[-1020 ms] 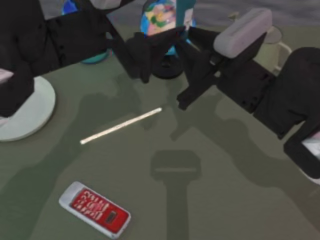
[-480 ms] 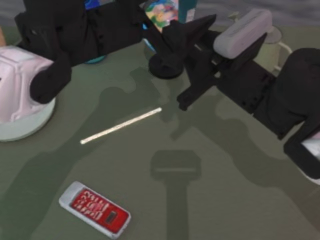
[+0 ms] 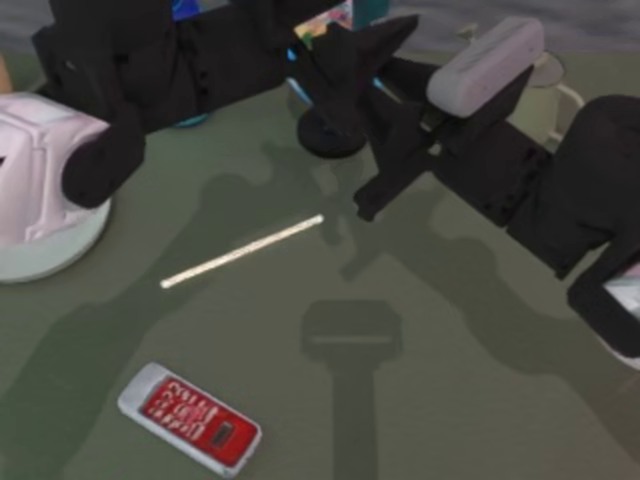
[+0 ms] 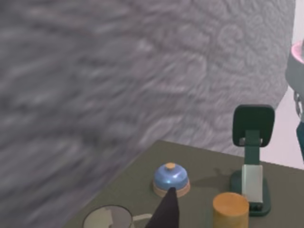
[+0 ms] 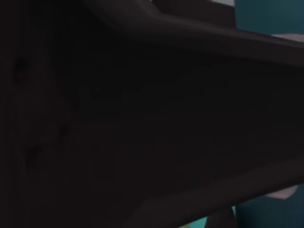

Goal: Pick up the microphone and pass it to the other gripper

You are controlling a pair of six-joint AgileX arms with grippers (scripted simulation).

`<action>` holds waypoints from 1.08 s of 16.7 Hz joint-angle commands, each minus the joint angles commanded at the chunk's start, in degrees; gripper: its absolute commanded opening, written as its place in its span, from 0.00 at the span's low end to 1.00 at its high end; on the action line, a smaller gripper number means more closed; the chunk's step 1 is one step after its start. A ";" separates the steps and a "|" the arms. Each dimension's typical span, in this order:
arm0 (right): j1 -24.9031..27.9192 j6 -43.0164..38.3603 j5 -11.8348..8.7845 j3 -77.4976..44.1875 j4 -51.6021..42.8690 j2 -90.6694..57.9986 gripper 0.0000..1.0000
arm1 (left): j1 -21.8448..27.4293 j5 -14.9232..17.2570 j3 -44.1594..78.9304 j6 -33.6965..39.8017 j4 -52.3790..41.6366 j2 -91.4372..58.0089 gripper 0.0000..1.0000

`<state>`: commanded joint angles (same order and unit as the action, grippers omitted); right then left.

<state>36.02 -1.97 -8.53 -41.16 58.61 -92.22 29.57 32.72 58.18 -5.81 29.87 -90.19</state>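
A slim teal shape with a white patch (image 3: 371, 12), possibly the microphone's handle, peeks out at the top edge of the top view; the arms hide the rest of it. My left gripper (image 3: 345, 55) reaches in from the left, high over the far middle of the table. It meets my right gripper (image 3: 390, 130), which hangs still just to its right. In the left wrist view one black wedge of the left gripper (image 4: 166, 211) shows, with nothing on it. The right wrist view is dark.
A white device with a red face (image 3: 190, 417) lies front left, and a pale streak (image 3: 243, 251) crosses the middle. A globe (image 3: 325, 20) on a black base (image 3: 333, 135) stands at the back. A bell (image 4: 171, 178), an orange cylinder (image 4: 230, 209) and a teal stand (image 4: 251, 156) sit far right.
My left arm swung up and to the right, bringing its white wrist casing into view at the left and its gripper against the right gripper. The right arm has not moved.
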 joint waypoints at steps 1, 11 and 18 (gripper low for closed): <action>0.00 0.00 0.00 0.00 0.00 0.00 0.00 | 0.00 0.00 0.00 0.00 0.00 0.00 0.32; 0.00 0.00 0.00 0.00 0.00 0.00 0.00 | 0.00 0.00 0.00 0.00 0.00 0.00 0.00; 0.00 0.00 0.00 0.00 0.00 0.00 0.30 | 0.00 0.00 0.00 0.00 0.00 0.00 0.00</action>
<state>36.02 -1.97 -8.53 -41.16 58.61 -92.22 29.57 32.72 58.18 -5.81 29.87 -90.19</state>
